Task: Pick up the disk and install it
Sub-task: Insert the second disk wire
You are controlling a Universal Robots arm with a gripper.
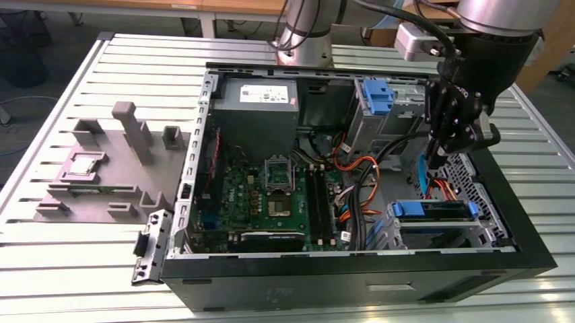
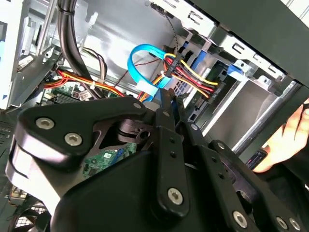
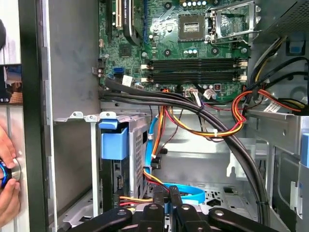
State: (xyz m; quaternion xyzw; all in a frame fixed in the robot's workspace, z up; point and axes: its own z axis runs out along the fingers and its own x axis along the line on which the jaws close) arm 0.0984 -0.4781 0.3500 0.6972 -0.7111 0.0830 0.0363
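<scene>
A slatted metal table (image 1: 54,101) fills the exterior view, and on it lies an open black computer case (image 1: 359,282), side panel off. The robot arm (image 1: 499,27) comes in from the upper right of that view and reaches down into the right half of the case. A green motherboard (image 1: 269,195) sits at centre, with a grey power supply (image 1: 256,101) above it. The disk (image 1: 433,210), with its blue rails, sits in the metal drive cage (image 1: 489,202) at the lower right of the case and looks seated or nearly so. The gripper (image 1: 440,158) hangs just above and beside it; in both wrist views its fingers (image 2: 166,104) are drawn together with a blue ribbon cable held between them. Red, yellow and orange wires (image 3: 203,125) and the blue ribbon cable (image 2: 140,58) loop close by. A person's hand (image 3: 7,193) rests outside the case wall. To finish seating well, any push probably needs to run straight along the rails, clear of those cables. White labels mark the power supply; their print cannot be made out.
</scene>
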